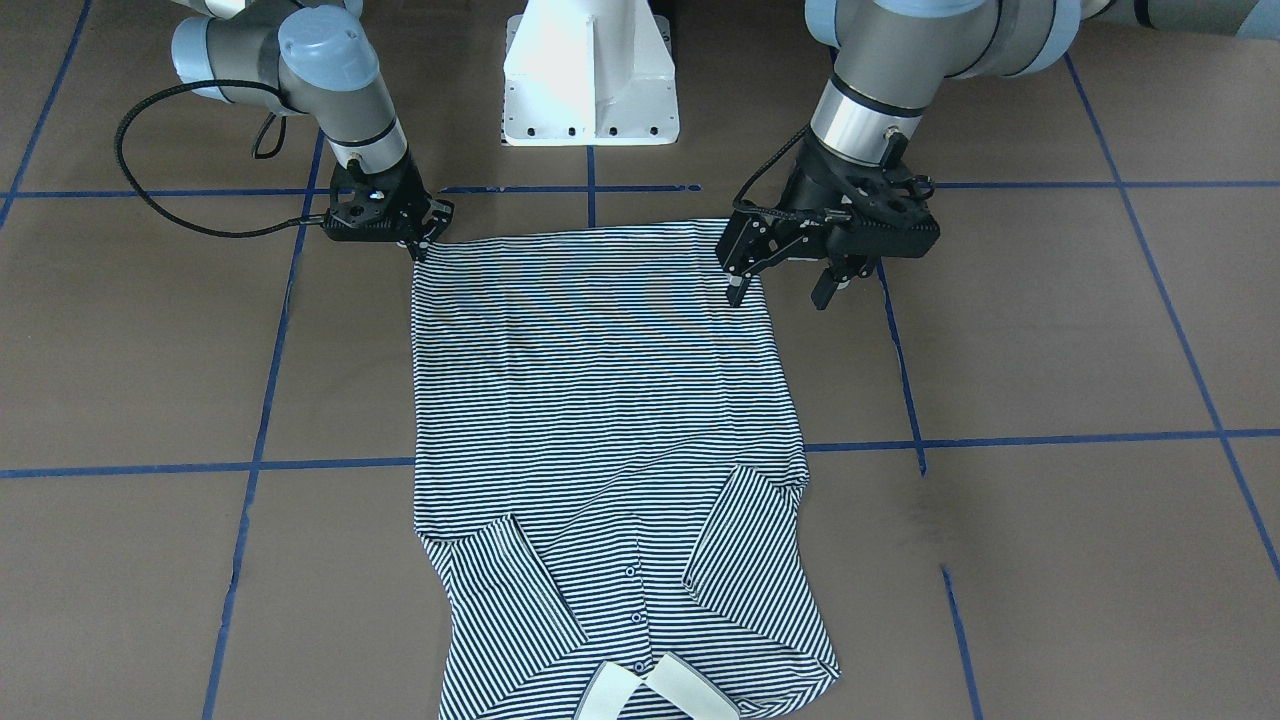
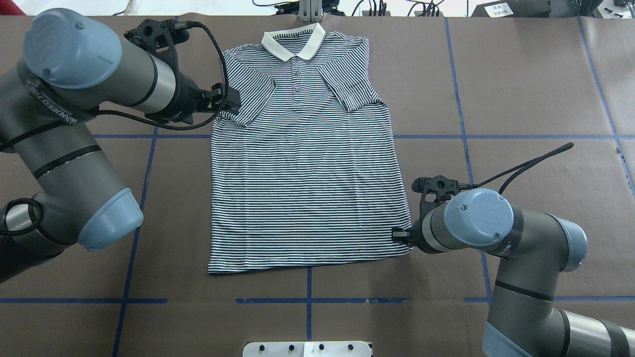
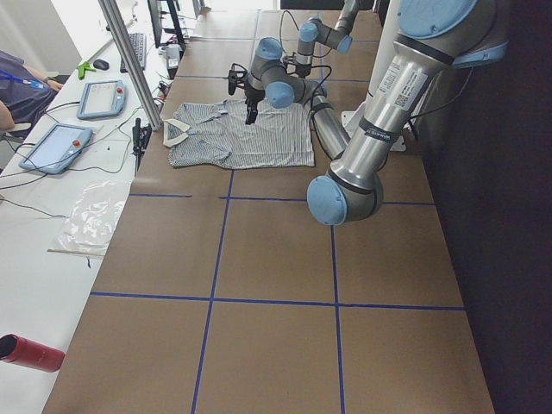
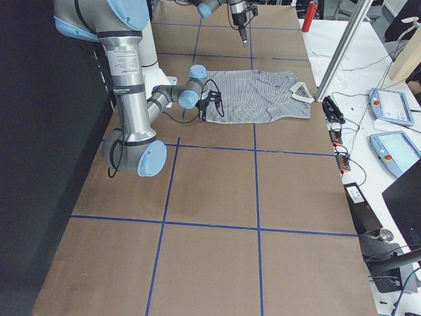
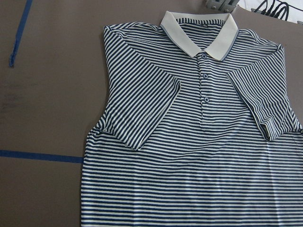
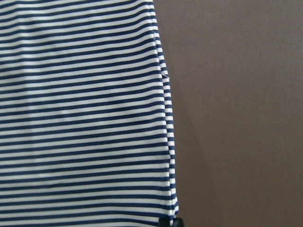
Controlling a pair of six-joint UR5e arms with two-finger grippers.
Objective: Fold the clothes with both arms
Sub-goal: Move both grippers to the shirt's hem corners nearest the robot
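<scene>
The striped shirt lies flat on the table in the middle of the overhead view, collar at the top, both sleeves folded inward. The right pincer, fingers together, pinches the hem corner toward the lower right. The left pincer hangs above the shirt, fingers apart.

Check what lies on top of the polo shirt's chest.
Both short sleeves are folded inward over the polo shirt, either side of the buttons. Fabric under them is covered; no logo shows.
</scene>
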